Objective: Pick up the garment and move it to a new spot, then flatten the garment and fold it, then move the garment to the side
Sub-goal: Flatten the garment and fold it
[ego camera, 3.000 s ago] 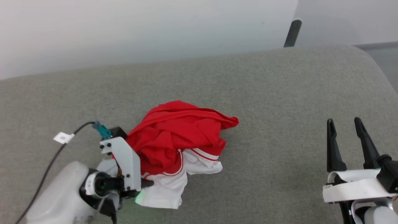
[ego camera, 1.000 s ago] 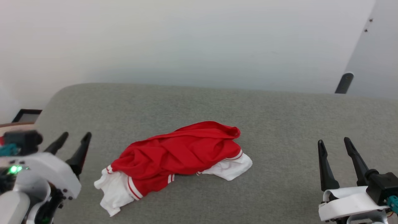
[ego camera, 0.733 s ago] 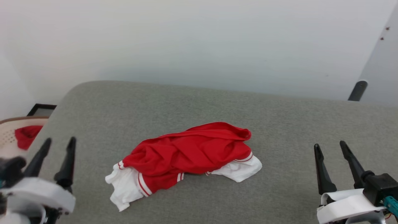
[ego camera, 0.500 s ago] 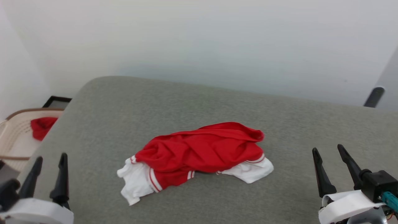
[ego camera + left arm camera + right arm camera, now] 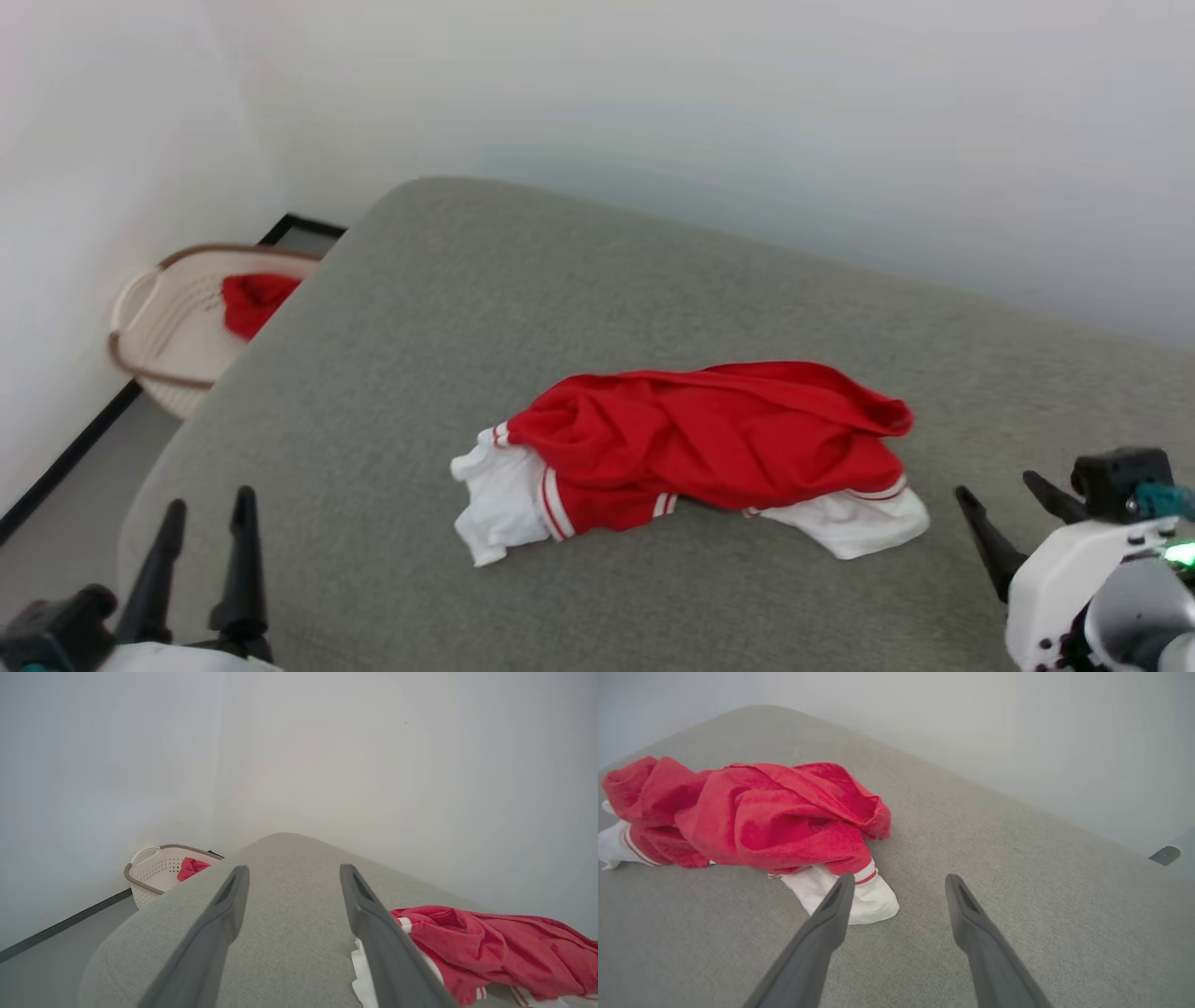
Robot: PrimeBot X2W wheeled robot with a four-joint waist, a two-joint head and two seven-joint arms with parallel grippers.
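Count: one garment [image 5: 709,448]. One basket [image 5: 140,313], one red cloth lump [image 5: 254,301] in it. One bench [image 5: 523,280]. Two arms' ends: left gripper [image 5: 210,497], right gripper [image 5: 996,485]; jaws of two dark fingers each.

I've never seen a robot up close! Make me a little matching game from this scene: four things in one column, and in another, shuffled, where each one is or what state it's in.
Things:
1. garment
2. basket
3. small red cloth
4. left gripper

Places or states:
A. on the floor by the wall
B. open, holding nothing
C. crumpled on the grey cushion
D. inside the basket

Pairs: 1-C, 2-A, 3-D, 4-B
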